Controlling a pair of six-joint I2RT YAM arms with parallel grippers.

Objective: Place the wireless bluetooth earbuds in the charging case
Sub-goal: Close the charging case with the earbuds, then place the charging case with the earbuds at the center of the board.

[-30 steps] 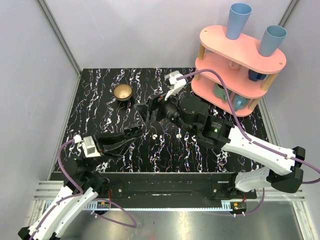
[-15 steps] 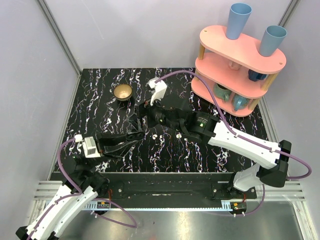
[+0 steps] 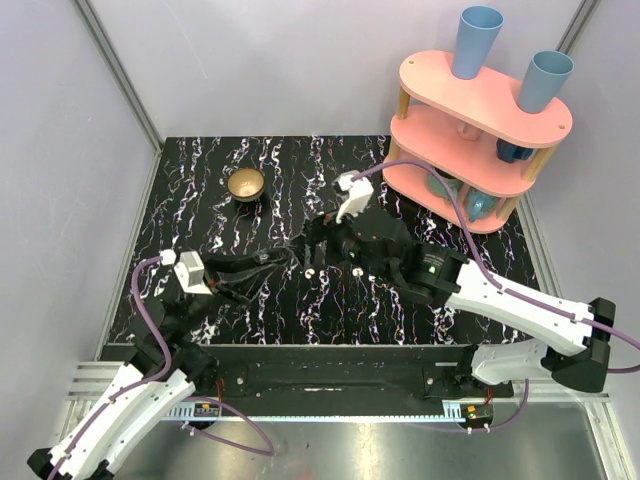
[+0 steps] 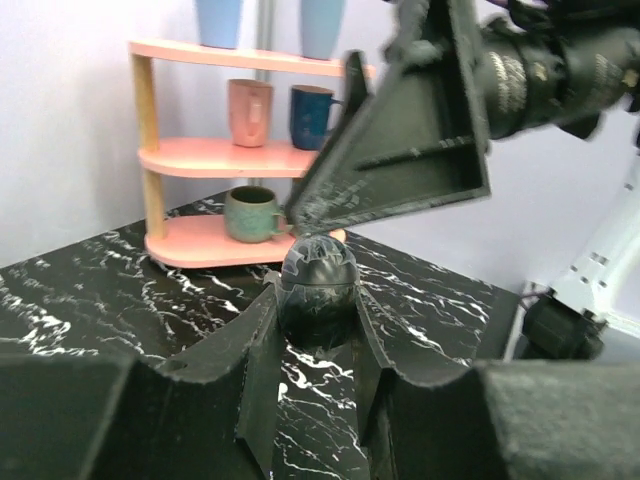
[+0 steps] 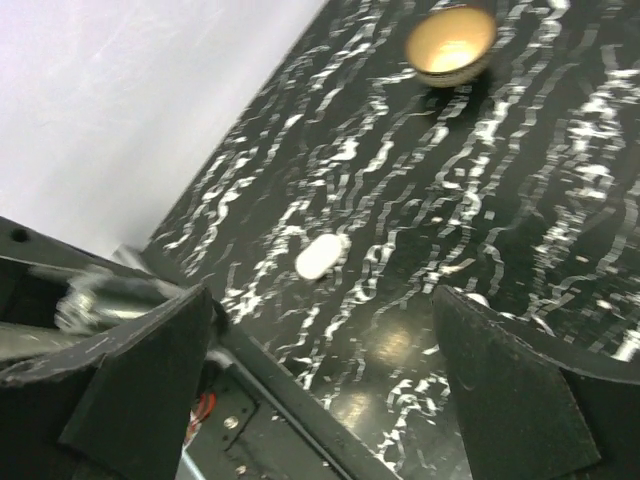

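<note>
Evidently left end effector [image 4: 314, 302] clamps a dark rounded object [image 4: 318, 278], base hidden; right end effector [image 5: 322, 300] gapes empty

We can read no writing, label, brand or number in any view. The pink three-tier wooden shelf [image 3: 490, 95] at far right and the black white-veined table [image 3: 200, 210] show us only plain surfaces.

A glossy black, white-veined desk [image 3: 200, 200] bears a shiny brass-coloured metal bowl [image 3: 245, 184] and a matt pink wooden shelf [image 3: 480, 95], below the right end effector's [image 5: 325, 370] matt black plastic fingers [image 5: 140, 380].
</note>
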